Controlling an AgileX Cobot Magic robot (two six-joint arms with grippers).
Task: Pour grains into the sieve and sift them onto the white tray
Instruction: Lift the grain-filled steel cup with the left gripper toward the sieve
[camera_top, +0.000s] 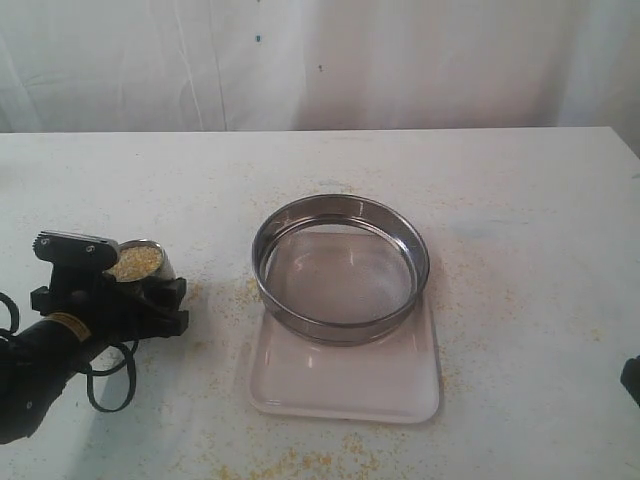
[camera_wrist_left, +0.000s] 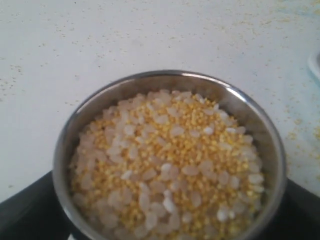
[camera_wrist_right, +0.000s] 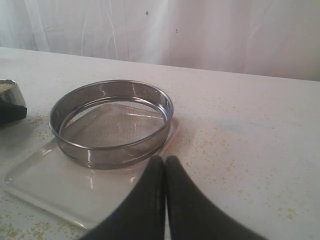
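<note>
One brimful cup (camera_wrist_left: 65, 145) of loose spill-prone grains (camera_wrist_left: 170, 160) clamped in left gripper (camera_top: 128, 278), right gripper (camera_wrist_right: 165, 162) pinched together empty; stiff-looking sieve (camera_top: 340, 270) probably best taken by rim.

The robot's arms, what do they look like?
The left arm is matte black with a yellow label and looping black cable; the left end effector is black and blocky. The right end effector has two smooth black tapered fingers.
</note>
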